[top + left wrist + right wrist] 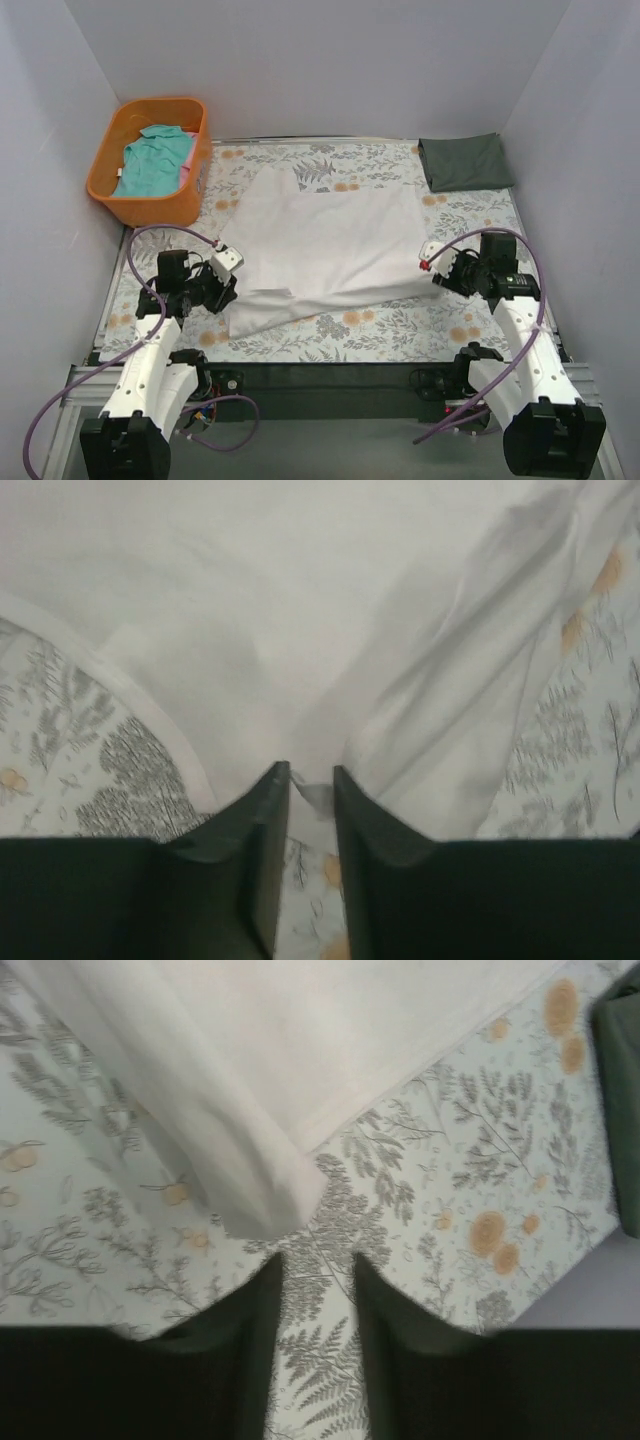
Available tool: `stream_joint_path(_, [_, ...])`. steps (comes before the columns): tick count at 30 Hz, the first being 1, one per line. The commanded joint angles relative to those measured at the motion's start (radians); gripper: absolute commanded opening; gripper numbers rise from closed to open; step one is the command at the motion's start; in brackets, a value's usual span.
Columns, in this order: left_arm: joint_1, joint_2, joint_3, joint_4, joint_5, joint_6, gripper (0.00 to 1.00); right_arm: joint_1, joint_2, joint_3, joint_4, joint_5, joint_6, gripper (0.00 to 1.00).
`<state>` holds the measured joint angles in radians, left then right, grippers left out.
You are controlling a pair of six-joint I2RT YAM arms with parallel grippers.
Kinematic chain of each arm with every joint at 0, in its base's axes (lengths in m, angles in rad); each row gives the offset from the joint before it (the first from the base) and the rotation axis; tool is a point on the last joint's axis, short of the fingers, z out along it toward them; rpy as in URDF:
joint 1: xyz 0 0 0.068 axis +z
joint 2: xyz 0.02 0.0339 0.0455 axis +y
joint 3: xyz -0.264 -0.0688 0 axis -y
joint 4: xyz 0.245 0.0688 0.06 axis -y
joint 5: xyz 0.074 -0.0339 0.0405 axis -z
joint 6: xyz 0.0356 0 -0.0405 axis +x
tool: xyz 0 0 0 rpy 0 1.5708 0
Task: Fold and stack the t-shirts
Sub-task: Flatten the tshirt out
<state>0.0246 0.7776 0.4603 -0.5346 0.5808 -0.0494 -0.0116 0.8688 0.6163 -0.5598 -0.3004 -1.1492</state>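
Note:
The white t-shirt (pixel 320 240) lies spread on the middle of the floral table covering. My left gripper (pixel 228 262) is at its left edge. In the left wrist view the jaws (pixel 312 775) stand narrowly apart and empty, with the white cloth (pixel 320 660) lying below and beyond the tips, and folds run out from there. My right gripper (pixel 428 265) is at the shirt's right corner. In the right wrist view it (pixel 318 1265) is open and empty, with the folded white corner (pixel 250 1180) just ahead and left of the tips. The dark grey-green shirt (pixel 465 162) lies folded at the back right. The teal shirt (pixel 155 160) lies in the orange basket (pixel 150 210).
The orange basket stands at the back left, beside the table covering (pixel 380 330). Grey walls close in the left, back and right sides. The edge of the dark shirt (pixel 620 1110) shows at the right of the right wrist view.

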Motion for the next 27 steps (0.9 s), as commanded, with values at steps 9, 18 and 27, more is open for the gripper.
stream_joint_path(9, [0.012,-0.04,0.34,-0.542,0.117,0.287,0.47,-0.001,-0.125,0.163,-0.44,-0.008,-0.174,0.76])
stream_joint_path(18, [0.011,0.334,0.425,-0.367,0.073,0.057,0.5,0.051,0.442,0.493,-0.379,-0.138,0.247,0.35])
stream_joint_path(27, [-0.067,0.539,0.354,-0.184,-0.145,-0.013,0.52,0.211,0.636,0.445,-0.255,-0.037,0.354,0.39])
